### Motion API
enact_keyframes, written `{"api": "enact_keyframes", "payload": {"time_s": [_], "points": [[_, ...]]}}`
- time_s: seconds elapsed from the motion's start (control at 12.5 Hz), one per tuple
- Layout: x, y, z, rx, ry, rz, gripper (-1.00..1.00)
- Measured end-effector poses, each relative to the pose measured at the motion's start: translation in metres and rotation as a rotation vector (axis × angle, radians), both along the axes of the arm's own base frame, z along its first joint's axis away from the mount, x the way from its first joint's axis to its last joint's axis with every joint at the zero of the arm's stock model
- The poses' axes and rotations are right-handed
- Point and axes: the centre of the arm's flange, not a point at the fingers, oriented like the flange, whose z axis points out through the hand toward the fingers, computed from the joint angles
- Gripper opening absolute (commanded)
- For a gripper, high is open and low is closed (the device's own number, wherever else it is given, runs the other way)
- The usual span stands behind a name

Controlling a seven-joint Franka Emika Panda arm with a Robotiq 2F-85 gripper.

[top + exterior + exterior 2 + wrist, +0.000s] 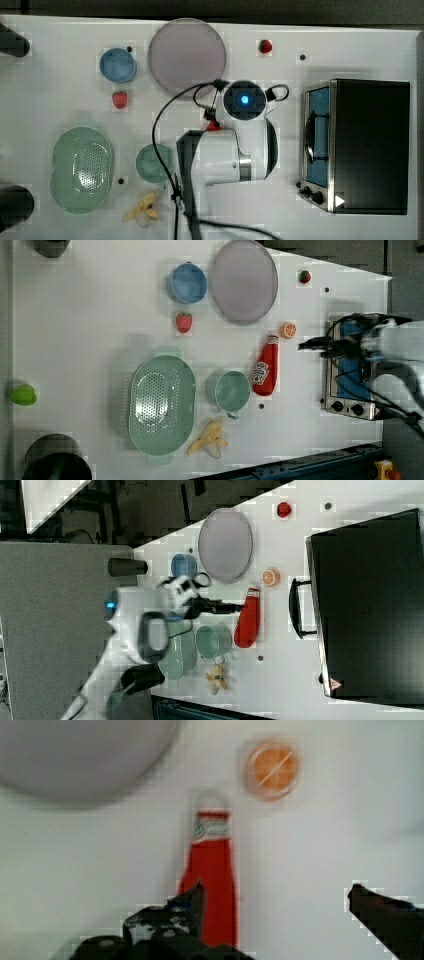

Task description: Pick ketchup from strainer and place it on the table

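- Ketchup [265, 367], left view: lies flat on the table [75, 330], outside the strainer [161, 405], cap toward the orange slice [288, 330], base near the teal bowl [229, 390]. White label faces up. Strainer holds nothing. Peeled banana [209, 439] sits just below the teal bowl; strawberry [183, 322] lies between the blue bowl [187, 283] and the strainer. Grey plate [244, 280] beside the blue bowl. Gripper [306, 345] hangs at the left view's right, apart from the bottle, in front of the toaster oven [350, 370].
- Top view: the arm [235, 145] covers most of the ketchup; a red tip [214, 127] shows at the arm's edge. Strainer [81, 169] at the top view's left, teal bowl [154, 162] between it and the arm. Toaster oven [360, 145] at the top view's right.
- Right view: ketchup [248, 617] lies on the table [280, 670], cap pointing to the orange slice [271, 577]. Gripper [235, 608] is just beside the bottle's upper half, on the side toward the strainer [181, 652]; contact cannot be judged here.
- Wrist view: gripper [275, 905] fingers spread wide apart, holding nothing. One finger [192, 907] overlaps the ketchup [212, 875] body, the other [385, 912] stands well to the side over bare table [325, 845]. Orange slice [272, 767] just past the cap; plate edge [80, 755] nearby.
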Motion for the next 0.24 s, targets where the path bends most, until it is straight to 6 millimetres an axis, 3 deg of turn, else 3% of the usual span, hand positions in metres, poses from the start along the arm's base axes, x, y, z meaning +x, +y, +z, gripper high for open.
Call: {"api": "enact_keyframes", "payload": {"time_s": [0.24], "points": [[0.023, 0.0, 0.126, -0.042, -0.092, -0.188, 1.0]]}}
